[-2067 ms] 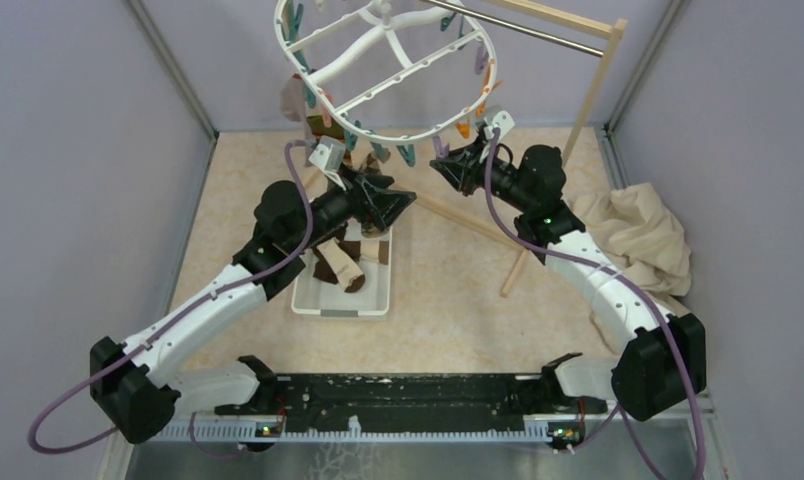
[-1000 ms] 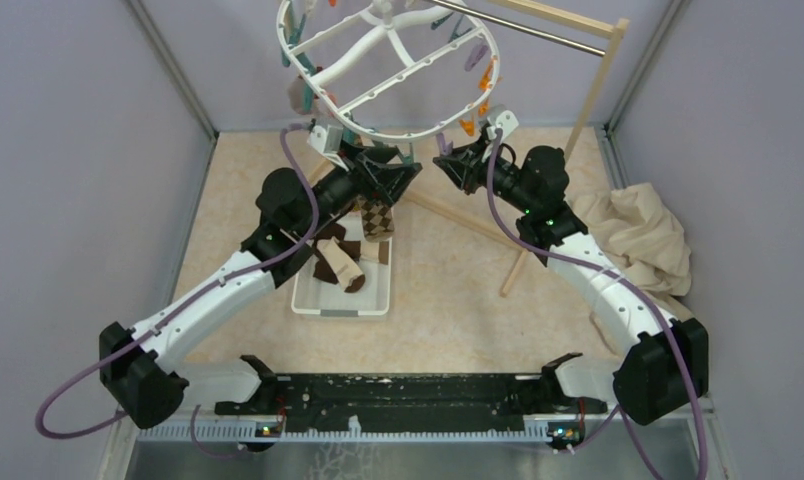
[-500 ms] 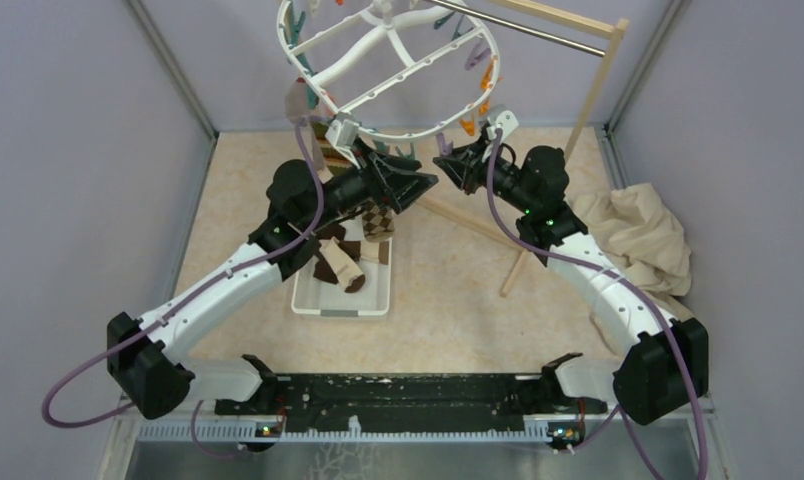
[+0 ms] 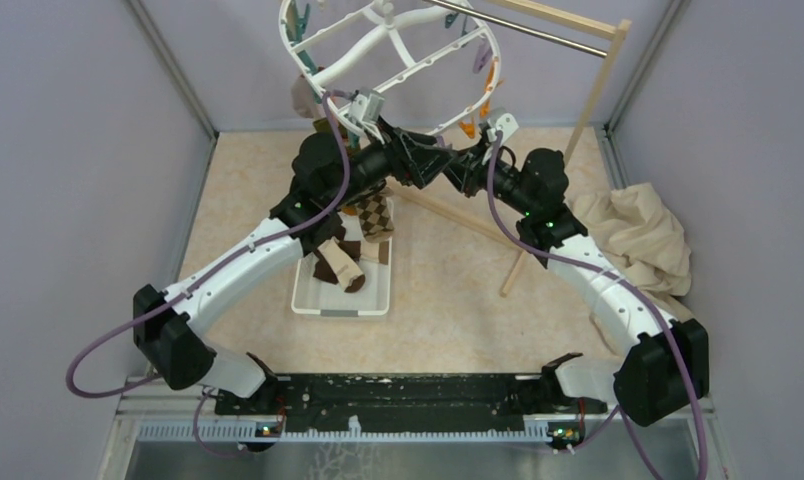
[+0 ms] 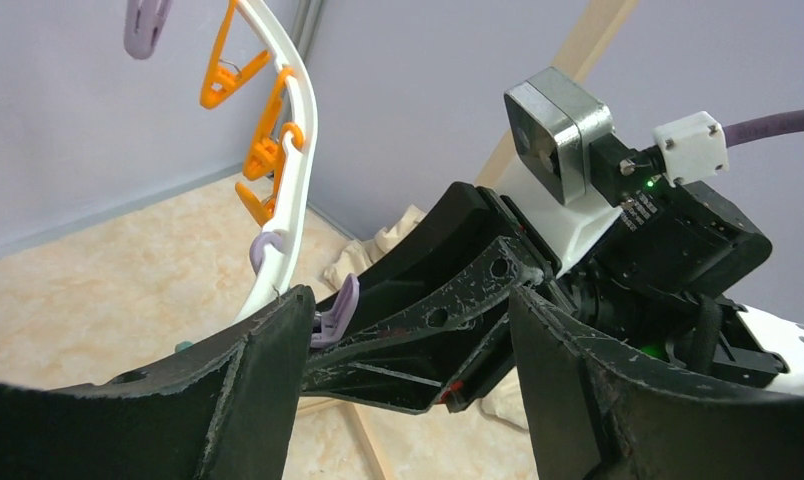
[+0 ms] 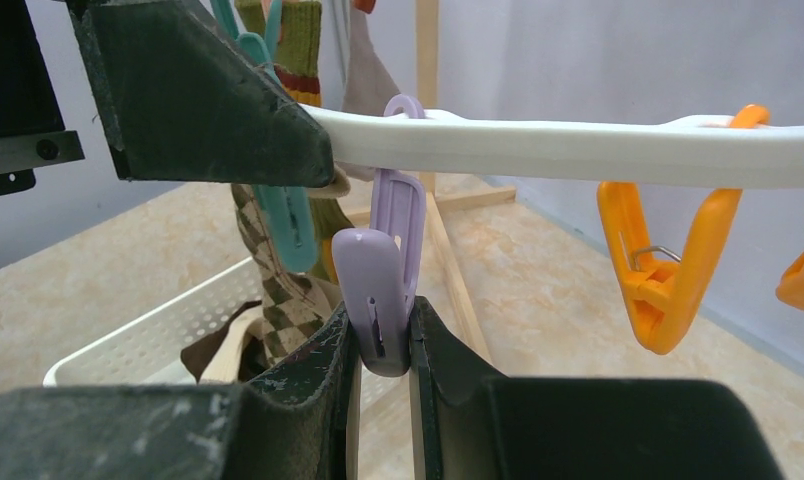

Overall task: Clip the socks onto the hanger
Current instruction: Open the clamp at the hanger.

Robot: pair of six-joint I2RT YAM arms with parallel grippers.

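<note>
Your right gripper (image 6: 383, 345): jaws pinching purple peg (image 6: 376, 262) on hanger (image 6: 578, 150). Your left gripper (image 5: 408, 310): jaws spread wide, empty, close beside it.

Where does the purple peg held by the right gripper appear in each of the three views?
Top external: partly visible, just above where the left gripper meets the right gripper, at the hanger's rim.
Left wrist: the purple peg sits lower centre-left, below the rim.
Right wrist: centre, pinched between the fingers.
Shared landmark: the hanger's white rim.
</note>
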